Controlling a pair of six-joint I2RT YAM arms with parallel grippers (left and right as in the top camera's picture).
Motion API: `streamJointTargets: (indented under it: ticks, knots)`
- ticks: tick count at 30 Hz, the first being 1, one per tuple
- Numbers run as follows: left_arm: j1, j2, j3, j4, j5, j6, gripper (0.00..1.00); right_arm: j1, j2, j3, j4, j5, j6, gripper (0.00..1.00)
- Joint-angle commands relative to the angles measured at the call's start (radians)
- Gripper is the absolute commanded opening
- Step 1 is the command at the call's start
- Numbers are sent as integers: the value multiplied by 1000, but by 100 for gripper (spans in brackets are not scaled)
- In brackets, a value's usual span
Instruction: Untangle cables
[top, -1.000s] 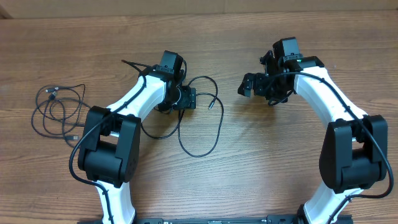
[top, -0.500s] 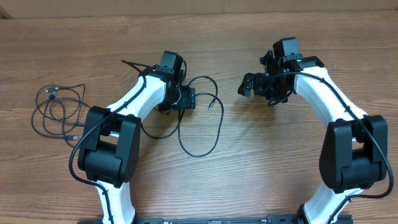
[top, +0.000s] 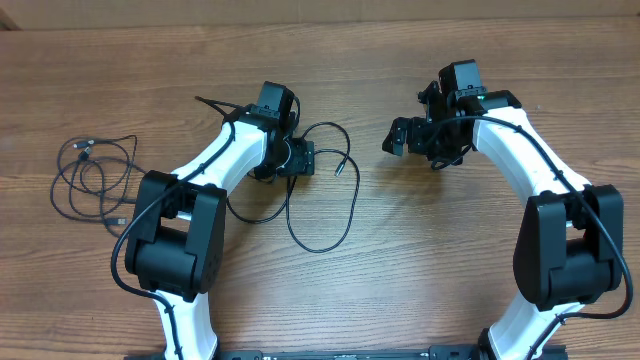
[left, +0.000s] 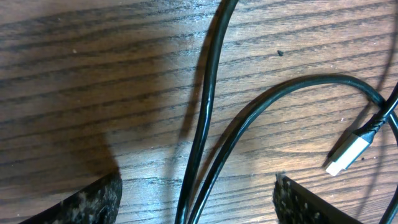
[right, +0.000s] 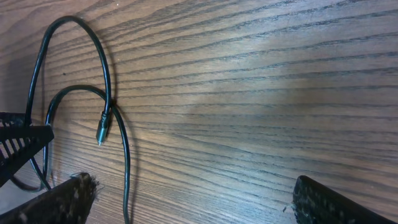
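Overhead: the left end effector (top: 297, 158) sits over the looped cable (top: 345, 215) near the middle of the surface (top: 420, 260). Its body hides the stretch beneath it, and how its jaws stand cannot be read from above. A plug (top: 341, 168) lies just to its right. The coiled cable (top: 85, 180) lies well apart, near the left edge, with nothing touching it. The right end effector (top: 402, 138) hangs to the right of the loop, apart from it; its jaws are a dark mass here.

Left wrist: the left fingertips (left: 93, 199) are cut off by the bottom edge and stand wide apart, released. Two strands of the looped cable run between them, and neither visibly touches a finger. The silver plug lies flat at the right. The cable's curves run off the top and right edges.

Right wrist: the right fingertips (right: 329, 202) show only in the bottom corners, spread wide over bare wood, grasping nothing. The looped cable arcs at the left with its plug pointing down, and its lower run leaves the frame. A black ribbed part (right: 18, 146) pokes in at the left edge, too cropped to identify.
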Motion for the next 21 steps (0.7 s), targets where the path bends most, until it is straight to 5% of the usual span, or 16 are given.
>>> streamJointTargets:
  ticks: [1, 13, 15, 17, 21]
  knots:
    - [-1, 82, -61, 4, -7, -10, 79, 3, -25, -4, 3, 7, 2, 100]
    - [-1, 82, -62, 7, -11, -9, 79, 3, -25, -4, 3, 7, 2, 100]
    - [-1, 82, -62, 10, -11, -8, 54, 3, -25, -4, 3, 7, 2, 100]
    - [-1, 82, -62, 12, -15, -6, 4, 3, -25, -4, 3, 7, 2, 100]
    - [-1, 82, -62, 17, -30, -6, 4, 3, -25, -4, 3, 7, 2, 100]
